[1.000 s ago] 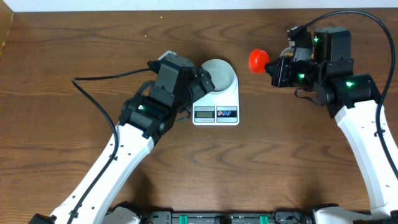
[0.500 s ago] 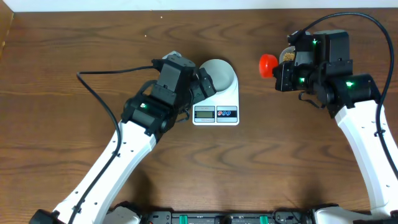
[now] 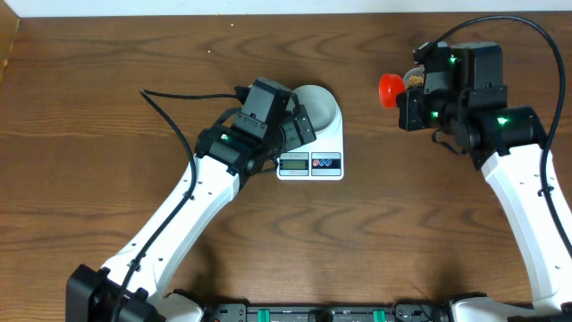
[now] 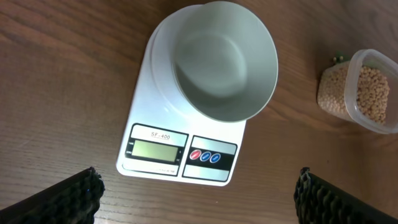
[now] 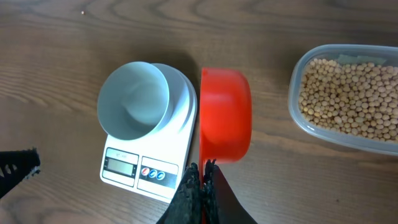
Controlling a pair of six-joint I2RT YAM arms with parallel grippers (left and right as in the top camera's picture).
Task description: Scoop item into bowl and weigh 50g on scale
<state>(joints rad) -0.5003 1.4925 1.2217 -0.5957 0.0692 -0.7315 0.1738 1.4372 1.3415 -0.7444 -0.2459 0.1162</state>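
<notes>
Plainly, left pincer [image 4: 198, 198] agape near bowl [image 4: 224, 62] on scale [image 4: 146, 115], right pincer [image 5: 202, 183] tight on red scoop [image 5: 225, 115].

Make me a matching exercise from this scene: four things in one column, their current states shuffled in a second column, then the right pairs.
Things:
1. bowl
2. red scoop
3. clear tub
4. left hand

States:
A. open, holding nothing
B. sits empty on the scale
C. holds beans
D. gripped by the right hand

Pairs: 1-B, 2-D, 3-C, 4-A
</notes>
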